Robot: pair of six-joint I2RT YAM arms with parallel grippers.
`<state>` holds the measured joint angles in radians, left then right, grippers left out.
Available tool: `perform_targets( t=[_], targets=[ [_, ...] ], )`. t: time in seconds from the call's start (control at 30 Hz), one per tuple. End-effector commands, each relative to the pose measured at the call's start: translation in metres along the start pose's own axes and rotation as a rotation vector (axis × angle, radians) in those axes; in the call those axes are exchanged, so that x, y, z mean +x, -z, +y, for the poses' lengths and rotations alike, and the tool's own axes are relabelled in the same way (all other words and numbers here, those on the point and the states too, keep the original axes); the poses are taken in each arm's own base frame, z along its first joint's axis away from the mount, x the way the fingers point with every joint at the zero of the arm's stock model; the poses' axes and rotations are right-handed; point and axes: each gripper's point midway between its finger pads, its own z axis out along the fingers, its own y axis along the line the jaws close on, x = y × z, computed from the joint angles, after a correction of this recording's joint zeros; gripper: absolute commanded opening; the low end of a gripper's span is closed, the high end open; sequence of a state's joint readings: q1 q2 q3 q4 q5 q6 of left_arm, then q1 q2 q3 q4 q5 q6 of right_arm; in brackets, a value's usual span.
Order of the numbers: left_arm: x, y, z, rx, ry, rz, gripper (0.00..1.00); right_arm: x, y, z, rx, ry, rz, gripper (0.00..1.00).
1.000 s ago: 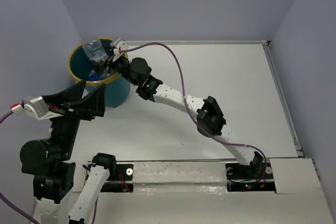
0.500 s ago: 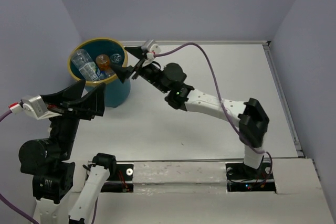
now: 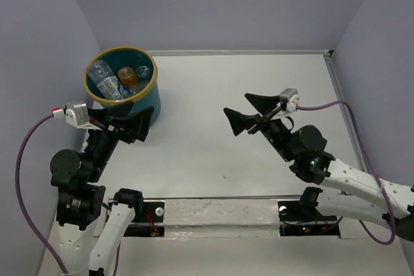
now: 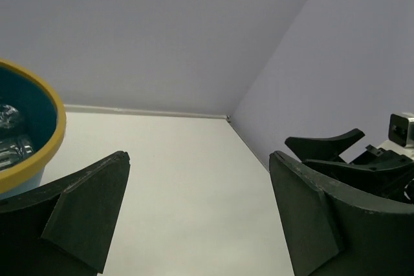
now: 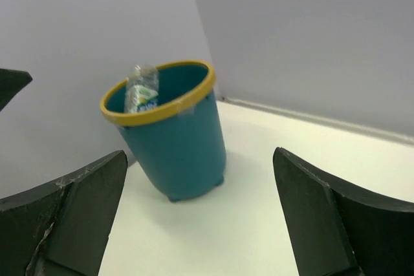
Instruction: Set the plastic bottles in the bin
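Far-left corner of the bench (image 3: 259,82): the bin (image 3: 153,98), within both arms' reach. Left gripper (image 4: 198,159) beside it and right gripper (image 5: 199,154) well apart, jaws spread, grasping nothing — probably idle, the plastic bottles (image 3: 107,83) in view already inside.

Left arm (image 3: 66,174) and right arm (image 3: 352,180) share white links, black joints, purple cables (image 3: 320,105), black wedge-shaped fingers (image 3: 239,121)

The bin (image 3: 147,105) is set in the far-left corner of the table (image 3: 259,75). The plastic bottles (image 3: 107,81) are packed together inside it. The left gripper (image 3: 143,124) is placed just in front of the bin, near its wall. The right gripper (image 3: 235,103) is held over mid-table, well right of the bin.
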<state>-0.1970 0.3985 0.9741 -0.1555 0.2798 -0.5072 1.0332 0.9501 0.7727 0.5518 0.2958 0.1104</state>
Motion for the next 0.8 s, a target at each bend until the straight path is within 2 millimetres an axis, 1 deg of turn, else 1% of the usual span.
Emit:
perform_targets(
  t=[0.0,0.03,0.07,0.1,0.13,0.17,0.2,0.23,0.27,0.3,0.33,0.43,0.53,0.63,0.77],
  targets=[
    [0.006,0.002,-0.017,0.107,0.009,0.015,0.99,0.013,0.063,-0.040,0.136,-0.008,0.115,1.00],
    [0.008,0.003,-0.016,0.105,0.009,0.019,0.99,0.021,0.077,-0.039,0.115,-0.013,0.166,1.00],
    [0.010,0.005,-0.014,0.096,0.008,0.024,0.99,0.005,0.093,-0.039,0.098,-0.039,0.127,1.00],
    [0.009,0.008,-0.015,0.095,0.005,0.017,0.99,0.011,0.105,-0.041,0.095,-0.040,0.163,1.00],
    [0.009,0.008,-0.015,0.095,0.004,0.022,0.99,0.008,0.114,-0.043,0.096,-0.052,0.159,1.00],
    [0.010,0.009,-0.014,0.087,0.000,0.027,0.99,-0.006,0.128,-0.047,0.098,-0.080,0.116,1.00],
    [0.012,0.008,-0.013,0.085,0.005,0.033,0.99,-0.001,0.137,-0.053,0.117,-0.076,0.129,1.00],
    [0.014,0.007,-0.012,0.082,0.012,0.040,0.99,-0.005,0.144,-0.055,0.123,-0.087,0.114,1.00],
    [0.016,0.006,-0.012,0.089,0.014,0.049,0.99,-0.016,0.153,-0.059,0.127,-0.104,0.072,1.00],
    [0.020,0.004,-0.011,0.091,0.016,0.062,0.99,-0.018,0.157,-0.060,0.131,-0.113,0.063,1.00],
    [0.027,0.003,-0.009,0.094,0.020,0.083,0.99,-0.015,0.161,-0.064,0.146,-0.119,0.069,1.00],
    [0.047,-0.001,0.001,0.086,0.036,0.137,0.99,-0.012,0.167,-0.072,0.185,-0.139,0.069,1.00],
    [0.055,0.000,0.005,0.081,0.035,0.151,0.99,-0.007,0.165,-0.075,0.210,-0.134,0.090,1.00],
    [0.053,0.000,0.006,0.083,0.007,0.142,0.99,-0.006,0.159,-0.074,0.221,-0.122,0.107,1.00],
    [0.052,-0.003,0.006,0.085,0.002,0.142,0.99,-0.024,0.145,-0.070,0.218,-0.089,0.077,1.00]
  ],
)
